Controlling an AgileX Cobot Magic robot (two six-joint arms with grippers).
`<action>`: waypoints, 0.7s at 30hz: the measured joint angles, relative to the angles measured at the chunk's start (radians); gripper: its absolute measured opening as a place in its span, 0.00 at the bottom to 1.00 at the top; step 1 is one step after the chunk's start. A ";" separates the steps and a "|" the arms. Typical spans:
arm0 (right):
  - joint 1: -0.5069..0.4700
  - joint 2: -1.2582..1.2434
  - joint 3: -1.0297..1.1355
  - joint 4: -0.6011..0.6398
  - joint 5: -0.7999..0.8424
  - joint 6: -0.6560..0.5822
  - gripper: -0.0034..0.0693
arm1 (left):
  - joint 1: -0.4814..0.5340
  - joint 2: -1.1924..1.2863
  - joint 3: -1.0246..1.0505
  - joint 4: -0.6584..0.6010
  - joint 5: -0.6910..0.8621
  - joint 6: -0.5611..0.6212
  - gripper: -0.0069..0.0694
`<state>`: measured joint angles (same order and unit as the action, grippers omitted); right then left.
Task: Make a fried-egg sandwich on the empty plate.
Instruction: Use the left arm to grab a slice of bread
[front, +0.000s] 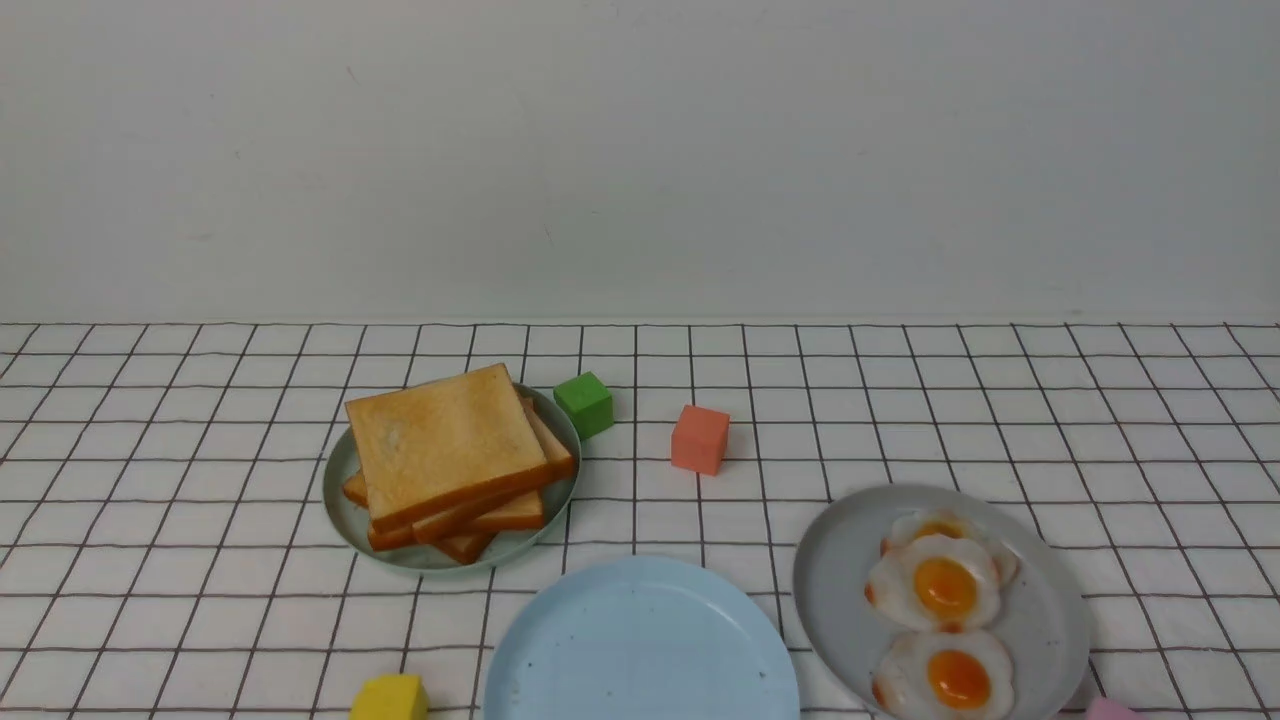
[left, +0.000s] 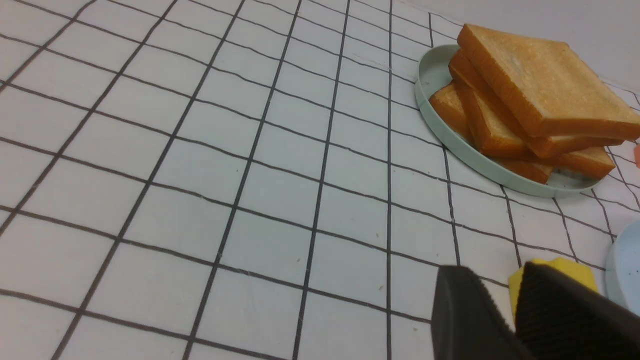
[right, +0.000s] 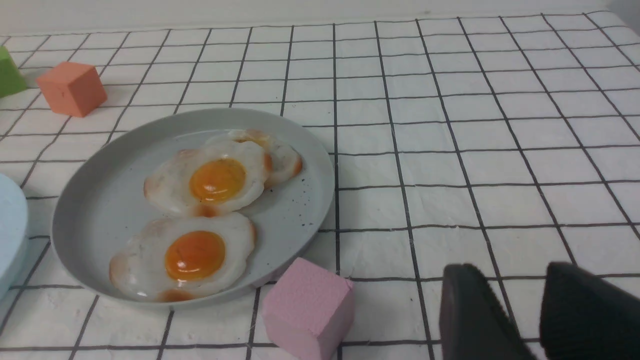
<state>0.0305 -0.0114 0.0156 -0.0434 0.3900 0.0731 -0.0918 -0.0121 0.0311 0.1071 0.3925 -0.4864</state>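
The pale sky-blue plate (front: 640, 640), assembly site for the sandwich, lies bare on the gridded bench (front: 200, 450), between its two supplies. Ahead and to its left, toast slices (front: 445, 440) lie crosswise on a pale green plate (front: 340, 520); the top slice overhangs the pile, presumably offering a graspable edge. To its right, fried eggs (front: 944, 588) rest flat on a grey plate (front: 830, 560), two of them overlapping, so that lifting one may drag its neighbour. My left pincer (left: 495, 272) stands moderately parted near a yellow block (front: 390, 695), gripping nothing; my right pincer (right: 511, 269) is likewise parted and unloaded. This arrangement suggests left for bread, right for egg, beginning with a base slice.
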 joint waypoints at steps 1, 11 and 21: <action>0.000 0.000 0.000 0.000 0.000 0.000 0.38 | 0.000 0.000 0.000 0.000 0.000 0.000 0.33; 0.000 0.000 0.000 0.000 0.000 0.000 0.38 | 0.000 0.000 0.000 0.000 0.000 0.000 0.35; 0.000 0.000 0.000 0.000 0.000 0.000 0.38 | 0.000 0.000 0.000 0.000 0.000 0.000 0.36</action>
<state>0.0305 -0.0114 0.0156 -0.0434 0.3900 0.0731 -0.0918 -0.0121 0.0311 0.1071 0.3925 -0.4864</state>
